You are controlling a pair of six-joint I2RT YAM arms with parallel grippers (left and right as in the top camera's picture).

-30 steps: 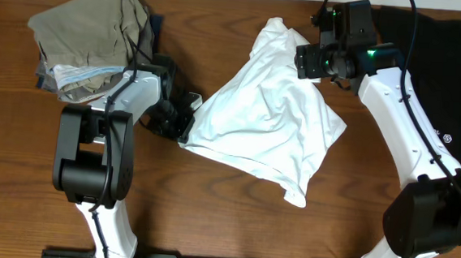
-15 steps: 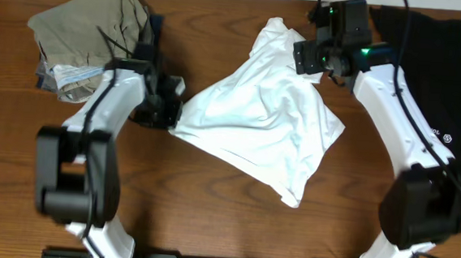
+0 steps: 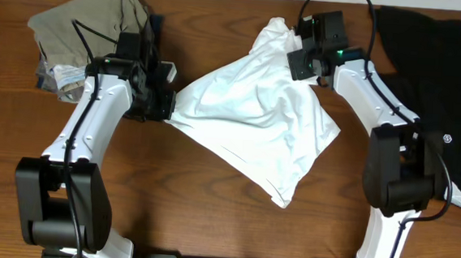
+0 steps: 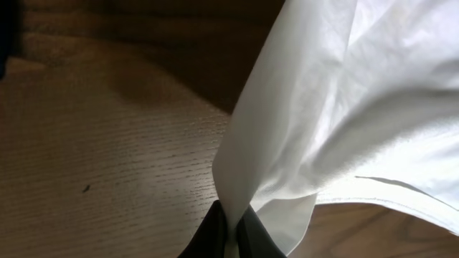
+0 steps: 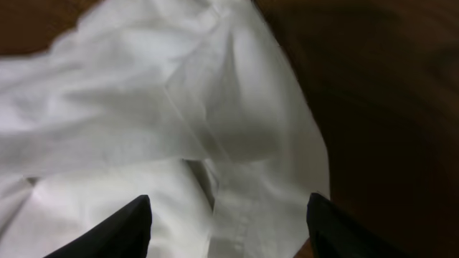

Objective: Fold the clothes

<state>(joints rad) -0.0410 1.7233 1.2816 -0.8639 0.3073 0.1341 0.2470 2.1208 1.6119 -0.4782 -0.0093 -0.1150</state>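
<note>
The clothes are a crumpled white T-shirt (image 3: pixel 256 118) spread in the middle of the table and a black garment (image 3: pixel 434 70) lying at the far right. My left gripper (image 3: pixel 165 106) is shut on the shirt's left corner. The left wrist view shows the white shirt fabric (image 4: pixel 323 107) pinched between the dark fingertips (image 4: pixel 215 236), lifted off the wood. My right gripper (image 3: pixel 297 59) hovers over the shirt's upper edge. Its jaws stand open astride a hemmed fold of the shirt (image 5: pixel 215 143), with nothing gripped.
A pile of khaki and light-coloured folded garments (image 3: pixel 91 34) sits at the back left, close behind my left arm. The black garment carries a small white logo (image 3: pixel 448 138). Bare wooden table (image 3: pixel 208 217) runs along the front.
My left gripper has drawn the shirt's left corner back and to the left, stretching the fabric. My right gripper has shifted left onto the shirt's upper edge, and its jaws have narrowed a little.
</note>
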